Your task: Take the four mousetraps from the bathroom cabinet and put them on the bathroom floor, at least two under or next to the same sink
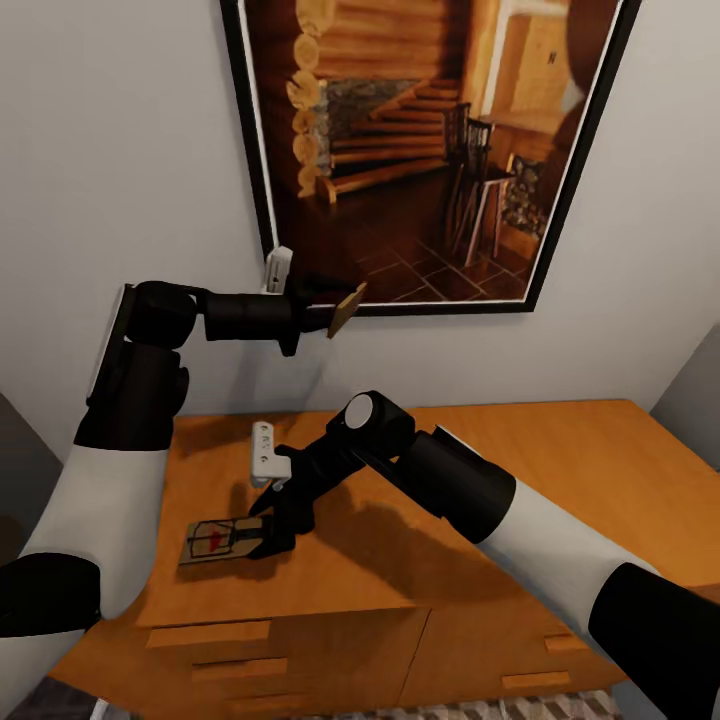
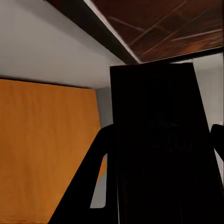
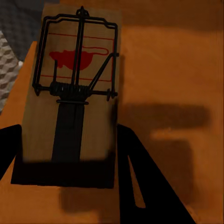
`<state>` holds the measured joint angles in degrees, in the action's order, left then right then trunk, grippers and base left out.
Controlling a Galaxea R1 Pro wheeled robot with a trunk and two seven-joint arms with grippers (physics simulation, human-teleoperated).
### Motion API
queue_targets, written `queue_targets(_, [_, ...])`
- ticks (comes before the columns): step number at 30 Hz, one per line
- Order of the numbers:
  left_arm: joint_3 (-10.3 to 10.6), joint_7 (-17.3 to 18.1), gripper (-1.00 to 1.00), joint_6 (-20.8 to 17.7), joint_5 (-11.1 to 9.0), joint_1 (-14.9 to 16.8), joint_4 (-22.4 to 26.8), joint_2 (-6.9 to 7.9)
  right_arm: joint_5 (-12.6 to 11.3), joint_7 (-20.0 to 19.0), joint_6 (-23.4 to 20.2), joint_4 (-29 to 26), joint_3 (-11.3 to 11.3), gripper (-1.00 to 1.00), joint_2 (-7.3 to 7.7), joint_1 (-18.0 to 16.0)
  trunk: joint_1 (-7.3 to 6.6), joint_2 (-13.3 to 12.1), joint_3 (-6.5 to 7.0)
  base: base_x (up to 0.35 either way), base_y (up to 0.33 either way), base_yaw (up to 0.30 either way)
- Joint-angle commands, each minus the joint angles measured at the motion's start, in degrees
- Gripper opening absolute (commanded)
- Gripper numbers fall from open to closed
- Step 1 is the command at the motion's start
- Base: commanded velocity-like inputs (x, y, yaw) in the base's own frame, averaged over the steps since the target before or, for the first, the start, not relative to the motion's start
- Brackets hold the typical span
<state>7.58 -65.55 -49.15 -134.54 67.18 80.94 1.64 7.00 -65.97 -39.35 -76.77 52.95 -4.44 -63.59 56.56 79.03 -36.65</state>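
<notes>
Right gripper [image 1: 262, 537] held low over cabinet [image 1: 560, 470] top, jaws spread either side of near end of mousetrap [image 1: 217, 540], pinching it. Trap held in the air near cabinet's left front corner; in right wrist view, wire bar and red mouse print showing fine, near edge lost in shadow. Left gripper [image 1: 335, 308] hanging up by framed picture [image 1: 420, 150], clamping second mousetrap [image 1: 347, 308] edge-on. My left wrist cam going mostly black, fingers [image 2: 93, 186] just silhouettes. Patterned floor [image 1: 520, 708] barely peeking below the cabinet.
</notes>
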Motion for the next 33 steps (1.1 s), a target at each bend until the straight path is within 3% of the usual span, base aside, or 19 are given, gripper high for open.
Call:
queue_targets(1, [0.01, -0.46, -1.00, -0.15, -0.46, 0.06, 0.03, 0.04, 0.29, -0.38, -0.64, -0.05, -0.04, -1.00, -0.04, -0.05, -0.03, 0.04, -0.06, -0.330, 0.000, 0.000])
queue_targets(33, [0.06, -0.46, -1.00, -0.15, -0.29, 0.06, -0.25, 0.03, 0.28, -0.38, -0.55, 0.00, 0.39, -1.00, 1.23, -0.05, -0.03, 0.04, -0.06, -0.335, 0.000, 0.000])
